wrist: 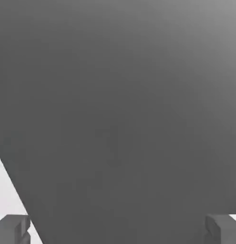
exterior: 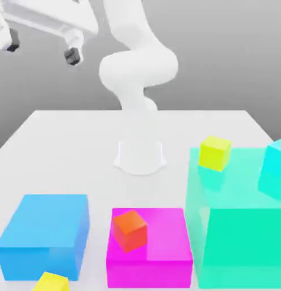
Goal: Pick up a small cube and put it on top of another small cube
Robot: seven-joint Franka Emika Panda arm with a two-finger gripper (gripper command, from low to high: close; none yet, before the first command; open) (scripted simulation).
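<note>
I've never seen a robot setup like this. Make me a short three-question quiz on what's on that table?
1. True or false: the small red-orange cube rests on top of the magenta block.
2. What does the lime-yellow cube sit on? A) blue block B) big green block C) bare table
3. Fill in: the gripper hangs high above the table with its jaws ____.

Key: 1 true. 2 B, the big green block. 3 open, holding nothing. The warm-yellow cube lies down by the blue block.
</note>
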